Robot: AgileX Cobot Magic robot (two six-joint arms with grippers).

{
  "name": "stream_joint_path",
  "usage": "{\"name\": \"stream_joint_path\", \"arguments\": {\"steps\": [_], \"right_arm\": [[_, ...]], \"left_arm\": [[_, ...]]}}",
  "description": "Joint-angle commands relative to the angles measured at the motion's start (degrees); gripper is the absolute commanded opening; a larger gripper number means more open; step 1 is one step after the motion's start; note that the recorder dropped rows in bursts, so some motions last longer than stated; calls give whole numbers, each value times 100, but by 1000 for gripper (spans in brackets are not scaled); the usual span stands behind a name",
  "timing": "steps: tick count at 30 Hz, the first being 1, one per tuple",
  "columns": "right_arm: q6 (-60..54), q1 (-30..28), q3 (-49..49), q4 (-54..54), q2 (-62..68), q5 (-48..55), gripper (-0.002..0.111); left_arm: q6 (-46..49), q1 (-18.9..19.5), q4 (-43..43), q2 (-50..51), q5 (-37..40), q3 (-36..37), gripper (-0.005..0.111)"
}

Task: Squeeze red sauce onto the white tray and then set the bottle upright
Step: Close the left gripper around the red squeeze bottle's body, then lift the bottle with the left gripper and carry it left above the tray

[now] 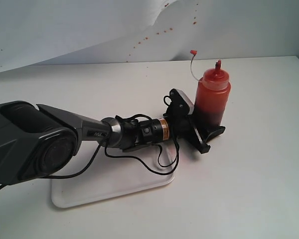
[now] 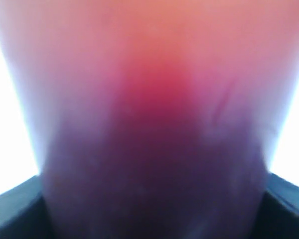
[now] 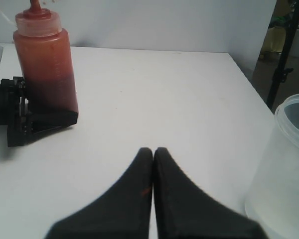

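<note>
Jaws of the left gripper [image 1: 210, 130] straddle the bottle [image 1: 213, 92] at its base; whether they press it is unclear. Those of the right gripper [image 3: 153, 152] are pressed together on nothing. On the table [image 1: 261, 174], the white tray [image 1: 109, 191] lies under the left arm. Just past the tray's corner the bottle stands upright, red sauce [image 1: 209, 113] dark in its lower part.

Between the black left fingers [image 1: 213, 134], the bottle [image 1: 213, 97] is translucent orange-red with a red nozzle and cap; its red sauce [image 1: 209, 114] darkens to deep red level with them. The bench [image 1: 259, 174] under them is white, like the white tray [image 1: 89, 191] nearby. The right fingers [image 3: 134, 199] are black, one flecked red; beside them stands a frosted clear tub [image 3: 284, 164].
</note>
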Motion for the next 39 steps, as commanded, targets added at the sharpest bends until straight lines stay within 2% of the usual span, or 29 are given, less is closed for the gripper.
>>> {"name": "stream_joint_path", "arguments": {"steps": [1, 6, 10, 14, 20, 23, 29, 32, 35, 39], "right_arm": [[0, -48, 22, 7, -37, -27, 0], [0, -48, 22, 7, -37, -27, 0], [0, -48, 22, 7, -37, -27, 0], [0, -48, 22, 7, -37, -27, 0], [0, -48, 22, 7, -37, -27, 0], [0, -48, 22, 7, -37, -27, 0], [0, -48, 22, 7, -37, -27, 0], [0, -48, 22, 7, -37, -27, 0], [0, -48, 22, 7, -37, -27, 0], [0, -48, 22, 7, -37, -27, 0]], "left_arm": [[-145, -23, 301, -257, -11, 11, 0], [-813, -23, 1202, -633, -52, 63, 0], [-844, -23, 1250, -1092, -52, 409, 0], [-716, 45, 1250, -1663, -63, 980, 0], [-231, 100, 1208, -2765, -63, 2260, 0], [18, 140, 1034, -3396, -63, 2992, 0], [1103, 193, -388, -4759, 4, 4407, 0], [1408, 247, -770, -5504, 250, 5020, 0], [1506, 365, -758, -6229, 842, 5491, 0], [1535, 618, -758, -7032, 1166, 6049, 0]]}}
